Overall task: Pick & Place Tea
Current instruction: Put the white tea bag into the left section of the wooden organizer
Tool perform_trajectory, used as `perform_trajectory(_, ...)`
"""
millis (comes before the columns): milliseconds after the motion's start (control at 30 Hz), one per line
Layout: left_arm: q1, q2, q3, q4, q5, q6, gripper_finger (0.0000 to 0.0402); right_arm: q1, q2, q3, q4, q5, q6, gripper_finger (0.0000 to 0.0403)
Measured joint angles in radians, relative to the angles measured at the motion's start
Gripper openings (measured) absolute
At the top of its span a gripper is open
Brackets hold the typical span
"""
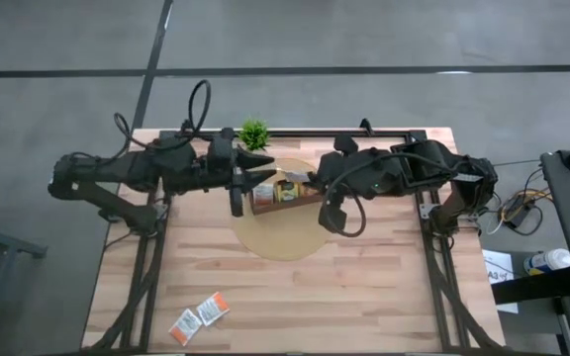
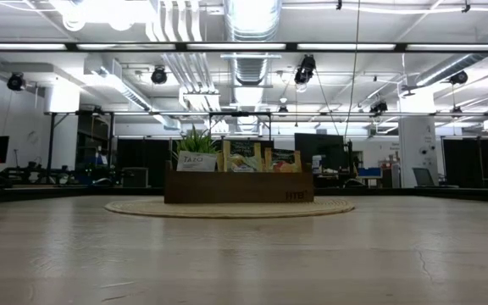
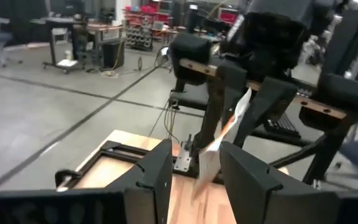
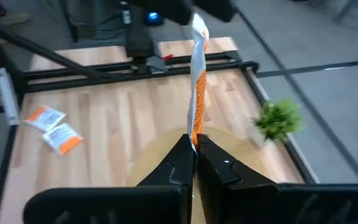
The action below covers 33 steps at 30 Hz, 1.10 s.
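A white-and-orange tea sachet is up in the air above the round mat, with my right gripper shut on it. It sticks out beyond the fingertips toward my left gripper. That gripper is open, facing it level from the table's left, with a finger on each side of the sachet's free end. Both grippers hang over the brown tray, which holds upright sachets. Two more white-and-orange sachets lie flat near the table's near left corner. My right gripper pinches one end of the sachet between its two shut fingertips, coming from the table's right and slanting down. The sachet shows edge-on and runs straight out ahead of the fingers, lifted clear of tray and mat. My left gripper: I cannot tell whether a finger touches the sachet's free end.
A small green potted plant stands at the far edge, just behind the tray. The tray sits on the round mat in the middle of the table. Bare wood spreads over the near half. Black frame rails border the tabletop.
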Motion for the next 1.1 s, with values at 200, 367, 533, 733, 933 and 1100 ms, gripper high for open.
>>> perform_trajectory(200, 0.0, 0.015, -0.001, -0.005, 0.116, 0.072, 0.0129, -0.003, 0.0, -0.002, -0.006, -0.014, 0.008, 0.0008)
perform_trajectory(367, 0.0, 0.015, -0.004, -0.015, 0.137, 0.086, 0.0129, -0.005, 0.0, -0.002, -0.008, -0.038, 0.018, 0.0008)
perform_trajectory(533, 0.0, 0.015, -0.001, -0.015, 0.139, 0.104, 0.0129, -0.013, 0.0, -0.002, -0.008, -0.061, 0.029, 0.0008)
perform_trajectory(733, 0.0, 0.02, -0.002, -0.017, 0.139, 0.105, 0.0129, -0.024, 0.0, -0.002, -0.007, -0.107, 0.03, 0.0008)
perform_trajectory(933, 0.0, 0.031, 0.018, -0.02, 0.139, 0.11, 0.0129, -0.03, 0.002, -0.009, -0.008, -0.119, 0.034, 0.0008)
perform_trajectory(1100, 0.001, 0.043, 0.051, -0.051, 0.139, 0.11, 0.0129, -0.032, 0.002, -0.009, -0.007, -0.134, 0.036, 0.0008)
